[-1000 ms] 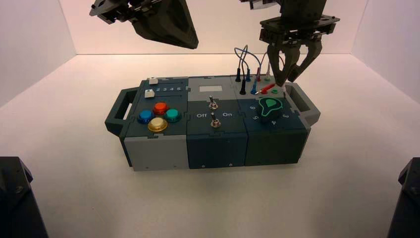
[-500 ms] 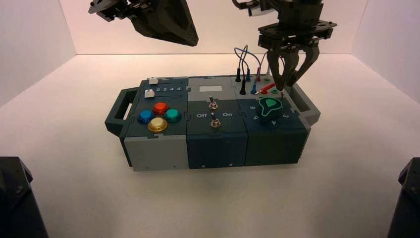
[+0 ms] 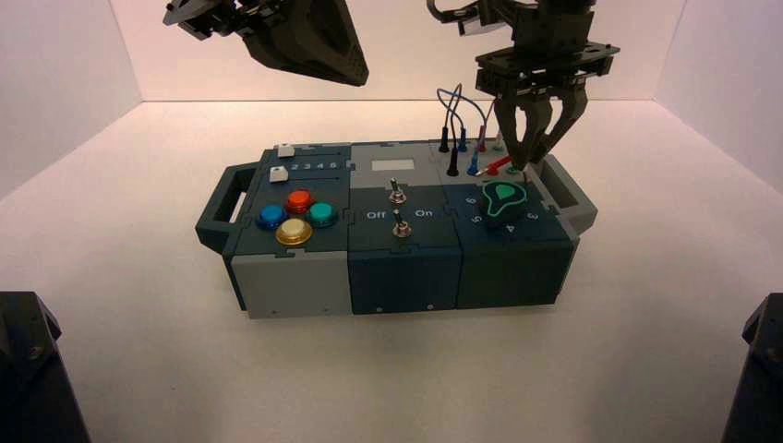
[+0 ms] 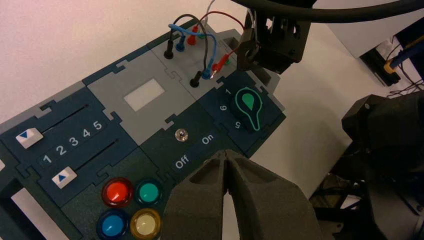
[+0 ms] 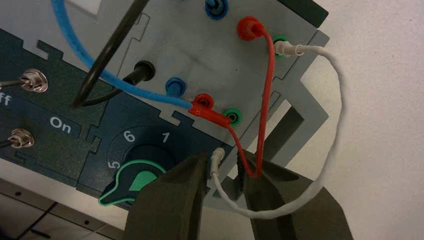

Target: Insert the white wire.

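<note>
The white wire point(image 5: 336, 102) loops off the box's right edge. One of its plugs sits in the far green socket point(image 5: 280, 39). Its free white plug point(image 5: 216, 159) lies between the fingers of my right gripper point(image 5: 221, 161), against one finger point(image 5: 196, 172), with a gap to the other. The fingers stand apart, and a loop of the red wire point(image 5: 256, 172) rests by the other finger. The near green socket point(image 5: 233, 116) holds no plug. In the high view my right gripper point(image 3: 528, 159) hangs over the box's point(image 3: 406, 258) back right corner. My left gripper point(image 4: 228, 156) is shut and holds nothing, high above the box's switches.
A red plug point(image 5: 212, 115) lies loose across its socket, its bare tip toward the blue plug. Blue point(image 5: 100, 65) and black wires point(image 5: 112, 50) cross the socket panel. The green knob point(image 5: 132, 182) sits just beside my right gripper's left finger. Toggle switches point(image 3: 397, 210) and coloured buttons point(image 3: 297, 214) lie farther left.
My right gripper has come down toward the box's back right corner and its fingers have narrowed around the free white plug. The left arm has barely moved.
</note>
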Robot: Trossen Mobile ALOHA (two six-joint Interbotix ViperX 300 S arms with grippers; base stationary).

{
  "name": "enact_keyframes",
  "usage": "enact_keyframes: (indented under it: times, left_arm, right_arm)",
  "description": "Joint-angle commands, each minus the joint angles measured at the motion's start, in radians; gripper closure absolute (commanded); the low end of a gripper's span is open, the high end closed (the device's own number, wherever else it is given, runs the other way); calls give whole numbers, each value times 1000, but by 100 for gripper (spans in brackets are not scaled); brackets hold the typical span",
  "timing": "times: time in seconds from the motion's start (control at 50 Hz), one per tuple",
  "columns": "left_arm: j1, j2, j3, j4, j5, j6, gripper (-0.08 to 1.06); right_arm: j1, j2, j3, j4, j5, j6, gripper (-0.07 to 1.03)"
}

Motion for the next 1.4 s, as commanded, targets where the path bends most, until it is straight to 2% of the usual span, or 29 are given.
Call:
enact_keyframes:
  times: [0.02, 0.44, 0.62, 0.76, 0.88, 1.08, 1.4]
  left_arm:
    - [-2, -9, -11, 3, -9, 2, 101]
    - [2, -9, -12, 6, -9, 2, 101]
    - [2, -9, -12, 6, -9, 2, 101]
    - [2, -14, -11, 6, -9, 2, 101]
    - [2, -21, -12, 8, -9, 2, 101]
    - [5, -21, -11, 8, -9, 2, 101]
    - [5, 12, -35, 6, 37, 2, 101]
  right_arm:
    - [-2, -12, -25, -3, -6, 3, 67]
    - [-2, 8, -25, -3, -17, 9, 82]
    - [-2, 6, -23, -11, -29, 8, 99]
    - [-2, -9, -25, -20, -32, 11, 99]
    - [-2, -29, -17, -38, -41, 26, 99]
    - [-2, -75, 29, -44, -120, 44, 99]
    - [-2, -117, 84, -41, -198, 52, 99]
